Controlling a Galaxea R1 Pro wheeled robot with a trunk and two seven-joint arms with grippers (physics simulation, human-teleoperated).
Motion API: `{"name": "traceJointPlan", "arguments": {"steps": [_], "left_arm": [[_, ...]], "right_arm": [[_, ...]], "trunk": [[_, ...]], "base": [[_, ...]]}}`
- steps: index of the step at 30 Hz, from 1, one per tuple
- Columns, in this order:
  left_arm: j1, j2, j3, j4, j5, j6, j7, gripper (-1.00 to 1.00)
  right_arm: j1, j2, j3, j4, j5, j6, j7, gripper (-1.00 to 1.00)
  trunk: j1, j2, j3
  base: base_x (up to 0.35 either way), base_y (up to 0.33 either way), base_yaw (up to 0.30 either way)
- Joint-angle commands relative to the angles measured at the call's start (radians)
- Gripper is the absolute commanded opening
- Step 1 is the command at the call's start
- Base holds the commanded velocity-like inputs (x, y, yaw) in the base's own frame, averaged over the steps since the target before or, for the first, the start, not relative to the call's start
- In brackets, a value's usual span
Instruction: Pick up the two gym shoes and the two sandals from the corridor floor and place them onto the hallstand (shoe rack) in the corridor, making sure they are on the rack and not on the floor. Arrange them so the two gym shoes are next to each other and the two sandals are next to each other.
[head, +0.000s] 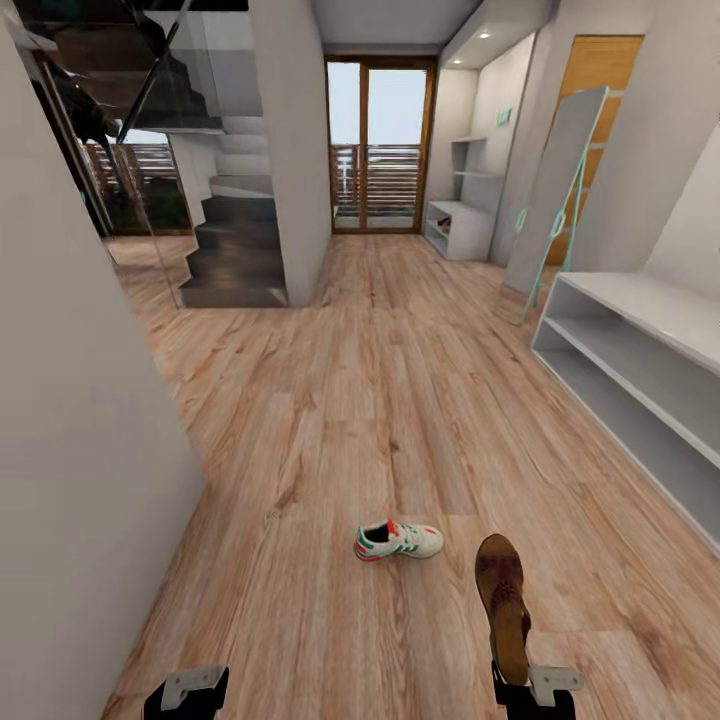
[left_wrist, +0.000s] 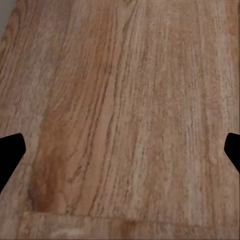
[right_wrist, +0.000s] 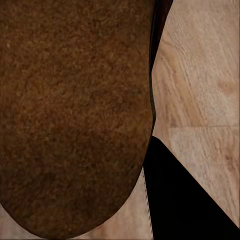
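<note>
One white gym shoe (head: 398, 540) with green stripes lies on its own on the corridor floor (head: 380, 400), just ahead of me. My right gripper (head: 533, 690) is shut on the heel end of a dark brown sandal (head: 503, 600), which sticks out forward to the right of the shoe. In the right wrist view the sandal (right_wrist: 75, 115) is a broad brown surface beside one black finger (right_wrist: 185, 200). My left gripper (left_wrist: 120, 155) is open over bare planks, and it also shows low at the left (head: 187, 692). The hallstand (head: 455, 228) stands far off by the glass door, with wall shelves above it.
A low grey two-tier bench (head: 640, 370) runs along the right wall. A tall leaning mirror (head: 560, 190) stands beyond it. A grey wall (head: 80, 450) closes the left side, with dark stairs (head: 235, 255) further on. Open floor stretches ahead to the door (head: 380, 145).
</note>
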Motion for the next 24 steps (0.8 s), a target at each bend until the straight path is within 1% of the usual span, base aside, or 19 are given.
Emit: {"name": "traceJointPlan", "arguments": {"steps": [1,6,9,24], "left_arm": [[-0.001,-0.001,0.009,0.001,-0.005,-0.003,-0.008,1.0],[-0.001,-0.001,0.009,0.001,-0.005,-0.003,-0.008,1.0],[-0.001,-0.001,0.009,0.001,-0.005,-0.003,-0.008,1.0],[-0.001,0.0,0.008,0.001,-0.005,-0.003,-0.008,1.0]], "right_arm": [[-0.001,0.0,-0.006,0.001,0.003,-0.003,0.0,-1.0],[-0.001,0.001,-0.005,0.002,0.003,-0.003,0.0,-1.0],[-0.001,0.001,-0.005,0.002,0.003,-0.003,0.001,-1.0],[-0.001,0.001,-0.004,0.004,0.004,-0.003,0.0,-1.0]], "trunk": [[0.0,0.0,-0.001],[0.0,0.0,0.001],[0.0,0.0,0.002],[0.0,0.0,0.008]], "base": [[0.32,0.0,-0.166],[0.266,0.0,-0.213],[0.132,0.0,-0.244],[0.018,0.0,-0.255]]}}
